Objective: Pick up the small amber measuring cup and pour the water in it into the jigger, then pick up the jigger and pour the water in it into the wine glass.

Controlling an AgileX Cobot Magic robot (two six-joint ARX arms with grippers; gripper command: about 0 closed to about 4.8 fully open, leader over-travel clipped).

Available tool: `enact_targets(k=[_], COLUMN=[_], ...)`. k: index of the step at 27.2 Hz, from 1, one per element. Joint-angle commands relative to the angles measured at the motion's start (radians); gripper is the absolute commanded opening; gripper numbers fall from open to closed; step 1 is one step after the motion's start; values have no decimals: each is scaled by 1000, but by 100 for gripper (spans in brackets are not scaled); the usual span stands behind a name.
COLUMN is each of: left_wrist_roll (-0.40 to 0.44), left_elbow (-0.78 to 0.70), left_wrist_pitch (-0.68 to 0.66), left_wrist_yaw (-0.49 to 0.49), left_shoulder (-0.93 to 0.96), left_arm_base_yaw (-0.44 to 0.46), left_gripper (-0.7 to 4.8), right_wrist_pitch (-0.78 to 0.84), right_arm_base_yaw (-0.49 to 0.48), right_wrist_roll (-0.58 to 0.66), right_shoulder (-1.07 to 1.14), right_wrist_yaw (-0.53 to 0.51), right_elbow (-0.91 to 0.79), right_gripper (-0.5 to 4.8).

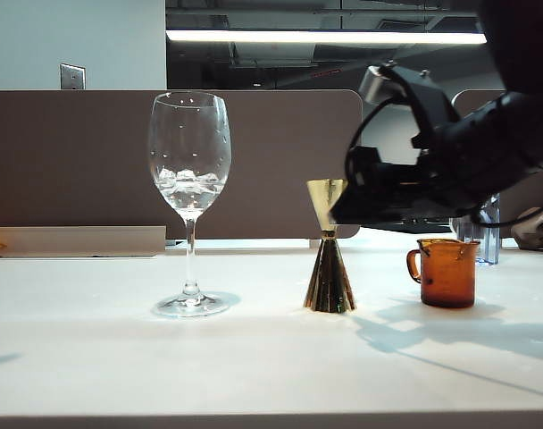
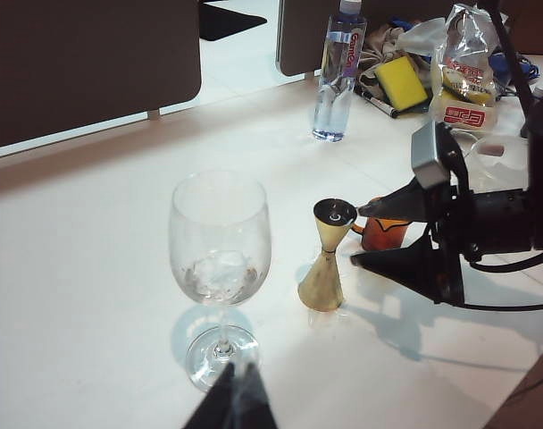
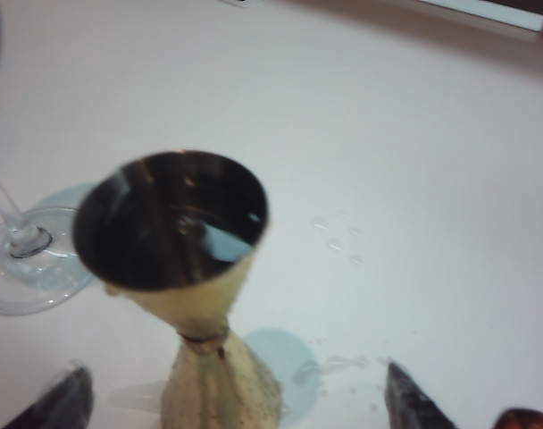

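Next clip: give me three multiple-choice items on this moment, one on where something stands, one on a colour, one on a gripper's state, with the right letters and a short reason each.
1. The jigger stands:
A. between the wine glass and the amber measuring cup
B. left of the glass
C. inside the cup

2. The jigger is:
A. silver
B. gold
C. red

3. The right gripper is:
A. shut on the cup
B. shut on the glass
C. open around the jigger

Answers: 1 A, the exterior view shows this order; 2 B, shiny gold cones; 3 C, its fingers stand apart either side of the jigger.
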Motion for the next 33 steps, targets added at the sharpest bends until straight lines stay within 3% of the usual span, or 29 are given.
enact_targets(k=[1, 2, 7, 9, 22, 24, 25, 33], left_wrist_roll=[3, 2, 2, 2, 3, 3, 3, 2], left_elbow=[3, 3, 3, 3, 3, 3, 3, 3], left_wrist_pitch=[12, 12, 12, 13, 12, 12, 13, 12], left_wrist_yaw=[2, 2, 2, 2, 2, 2, 2, 2], left_shoulder=[1, 1, 1, 1, 1, 1, 1, 1], left_arm_base_yaw=[0, 0, 0, 0, 0, 0, 0, 0], left_gripper=[-2, -2, -2, -2, -2, -2, -1, -2], right_wrist_pitch=[9, 10, 13, 39, 47, 47, 47, 48], right_arm_base_yaw=[26, 32, 41, 41, 41, 41, 41, 40], right_wrist_roll=[-16, -16, -16, -16, -12, -12, -12, -13], right_shoulder=[40, 54, 119, 142, 191, 192, 194, 196], right_wrist_yaw=[-8, -8, -8, -8, -8, -8, -8, -8], right_elbow=[35, 42, 61, 63, 124, 124, 124, 124], right_gripper=[367, 348, 345, 301, 300, 275, 227, 176])
